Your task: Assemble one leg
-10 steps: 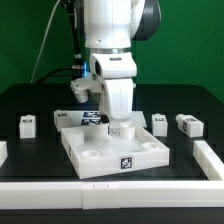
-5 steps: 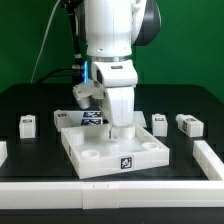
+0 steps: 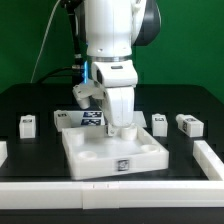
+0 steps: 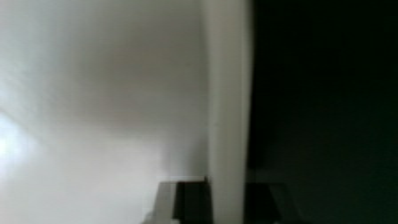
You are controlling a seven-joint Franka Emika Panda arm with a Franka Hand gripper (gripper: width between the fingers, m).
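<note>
Panel's back rim directly under your claw (image 3: 122, 126) | claw clamped on it | beside panel (image 3: 95, 158) corner

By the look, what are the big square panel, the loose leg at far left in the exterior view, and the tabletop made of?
square panel: probably white plastic, matte; even colour, crisp edges and round corner holes, though paint can't be ruled out.
leg: same matte white, likely plastic; its black-and-white tag looks like a printed sticker.
tabletop: black and dull, no glare; cloth or mat, can't tell which.
</note>
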